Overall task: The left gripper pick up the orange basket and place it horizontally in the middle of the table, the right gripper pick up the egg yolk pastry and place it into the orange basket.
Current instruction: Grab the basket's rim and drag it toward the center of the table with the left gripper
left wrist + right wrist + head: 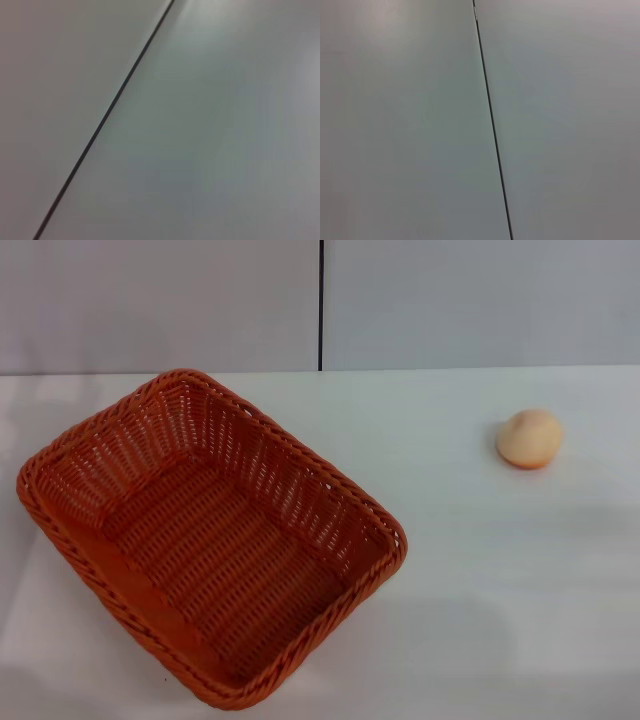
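Note:
The orange basket [210,535] lies empty on the left half of the white table [480,570] in the head view, turned diagonally with one corner toward the back wall and one toward the front edge. The egg yolk pastry [529,438], a small pale peach ball, rests on the table at the right, well apart from the basket. Neither the left gripper nor the right gripper appears in any view. Both wrist views show only a plain grey panelled wall with a thin dark seam.
A grey wall [160,300] with a vertical dark seam [320,305] stands behind the table's far edge. The same seam crosses the left wrist view [107,115] and the right wrist view [492,120]. Bare white tabletop lies between basket and pastry.

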Robot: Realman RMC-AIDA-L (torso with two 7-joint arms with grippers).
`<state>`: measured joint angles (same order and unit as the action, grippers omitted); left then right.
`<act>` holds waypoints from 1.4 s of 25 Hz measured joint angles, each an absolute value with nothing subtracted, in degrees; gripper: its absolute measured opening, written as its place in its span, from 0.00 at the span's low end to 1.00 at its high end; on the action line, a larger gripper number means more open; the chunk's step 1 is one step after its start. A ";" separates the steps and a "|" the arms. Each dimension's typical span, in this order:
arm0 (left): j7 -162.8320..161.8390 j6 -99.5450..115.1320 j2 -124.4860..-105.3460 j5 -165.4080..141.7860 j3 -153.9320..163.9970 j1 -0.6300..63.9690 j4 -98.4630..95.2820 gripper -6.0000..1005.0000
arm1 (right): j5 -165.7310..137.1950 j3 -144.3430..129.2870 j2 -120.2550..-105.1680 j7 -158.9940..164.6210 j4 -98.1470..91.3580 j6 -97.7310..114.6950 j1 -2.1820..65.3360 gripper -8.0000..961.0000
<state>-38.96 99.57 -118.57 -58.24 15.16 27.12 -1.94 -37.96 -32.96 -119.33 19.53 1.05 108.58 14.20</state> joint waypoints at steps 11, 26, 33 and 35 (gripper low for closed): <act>-36.09 101.58 -118.56 -58.45 15.59 26.94 -1.31 0.67 | -37.96 -32.95 -119.43 19.33 1.76 108.57 14.33 0.70; -51.87 92.37 -117.55 -60.15 29.79 26.29 -15.19 0.64 | -37.96 -32.87 -119.23 19.63 2.55 108.02 14.40 0.70; -92.12 77.83 -111.03 -81.82 42.83 25.74 -43.94 0.63 | -37.97 -32.81 -119.11 19.62 2.39 107.72 14.09 0.70; -100.96 79.15 -109.72 -90.28 42.96 26.24 -50.22 0.62 | -37.97 -32.59 -119.09 19.49 2.31 107.34 14.08 0.70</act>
<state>-100.96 79.15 -109.72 -90.28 42.96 26.24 -50.22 -37.97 -32.59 -119.09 19.49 2.31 107.34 14.08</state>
